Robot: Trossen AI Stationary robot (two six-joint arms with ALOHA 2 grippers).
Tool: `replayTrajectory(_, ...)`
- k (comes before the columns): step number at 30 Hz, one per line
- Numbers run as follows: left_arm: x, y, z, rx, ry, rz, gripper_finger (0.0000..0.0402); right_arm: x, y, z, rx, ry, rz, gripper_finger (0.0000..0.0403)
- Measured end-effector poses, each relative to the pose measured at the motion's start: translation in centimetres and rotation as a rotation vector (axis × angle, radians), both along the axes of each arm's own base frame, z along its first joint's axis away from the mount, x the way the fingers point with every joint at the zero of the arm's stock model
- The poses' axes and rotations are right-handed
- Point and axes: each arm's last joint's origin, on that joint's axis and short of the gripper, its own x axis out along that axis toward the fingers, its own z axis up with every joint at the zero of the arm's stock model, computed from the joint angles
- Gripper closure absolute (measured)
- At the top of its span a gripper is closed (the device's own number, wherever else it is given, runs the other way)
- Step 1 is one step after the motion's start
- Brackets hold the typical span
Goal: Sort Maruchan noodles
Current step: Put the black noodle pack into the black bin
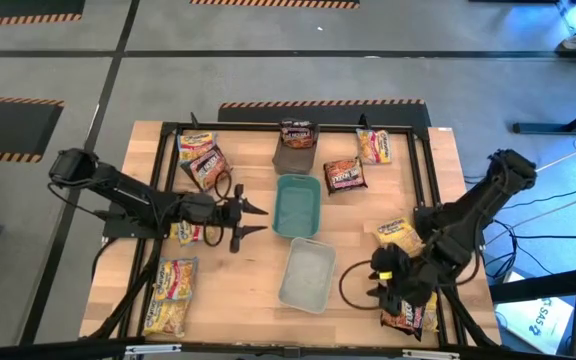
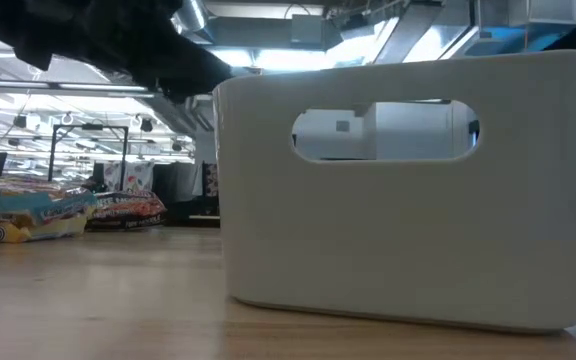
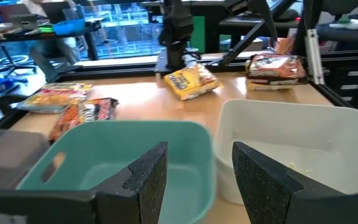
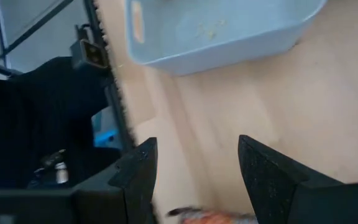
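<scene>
Maruchan noodle packets lie flat around the table. Yellow and dark red ones (image 1: 201,157) are at the far left and yellow ones (image 1: 171,297) at the near left. On the right are a dark red one (image 1: 345,175), yellow ones (image 1: 373,147) (image 1: 396,234), and a dark red one (image 1: 409,317) at the near edge. One more (image 1: 296,132) lies in the dark grey tray (image 1: 290,158). My left gripper (image 1: 258,219) stands open, level, pointing at the teal tray (image 3: 104,155). My right gripper (image 1: 380,285) is open, slanting down over bare wood between the white tray (image 4: 216,31) and the near-right packet (image 4: 210,216).
Three trays stand in a row down the table's middle: dark grey far, teal (image 1: 298,206) in the middle, white (image 1: 306,275) near. A black frame rail (image 1: 420,170) runs round the table top. Bare wood lies between the trays and the left-hand packets.
</scene>
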Motion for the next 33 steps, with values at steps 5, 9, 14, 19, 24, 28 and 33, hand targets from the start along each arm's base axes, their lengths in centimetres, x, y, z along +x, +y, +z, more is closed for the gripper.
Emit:
replayTrajectory(5,1.1,-1.4,-0.2,-0.018,0.021,-0.041,0.0227,-0.9,2.4,-0.4,0.164,0.152,-0.042,0.0198)
replayTrajectory(9,2.0,-2.5,-0.4,-0.035,0.042,-0.066,0.0227,-2.3,4.5,-1.8,0.251,0.335,-0.114,0.0198)
replayTrajectory(14,2.6,-3.5,-0.6,-0.032,0.057,-0.096,0.0227,-3.7,5.8,-3.6,0.213,0.511,-0.179,0.0198)
replayTrajectory(19,2.7,-4.1,-0.7,-0.036,0.059,-0.112,0.0227,-3.6,6.0,-5.4,0.097,0.55,-0.144,0.0198)
replayTrajectory(24,2.6,-4.4,-0.7,-0.056,0.061,-0.12,0.0227,-1.8,5.4,-6.5,-0.015,0.458,-0.075,0.0198)
replayTrajectory(28,2.5,-4.6,-0.8,-0.06,0.066,-0.124,0.0227,-0.1,4.8,-7.9,-0.085,0.442,-0.003,0.0198)
replayTrajectory(33,2.4,-4.7,-0.8,-0.073,0.067,-0.106,0.0227,1.6,4.1,-9.6,-0.143,0.431,0.066,0.0198)
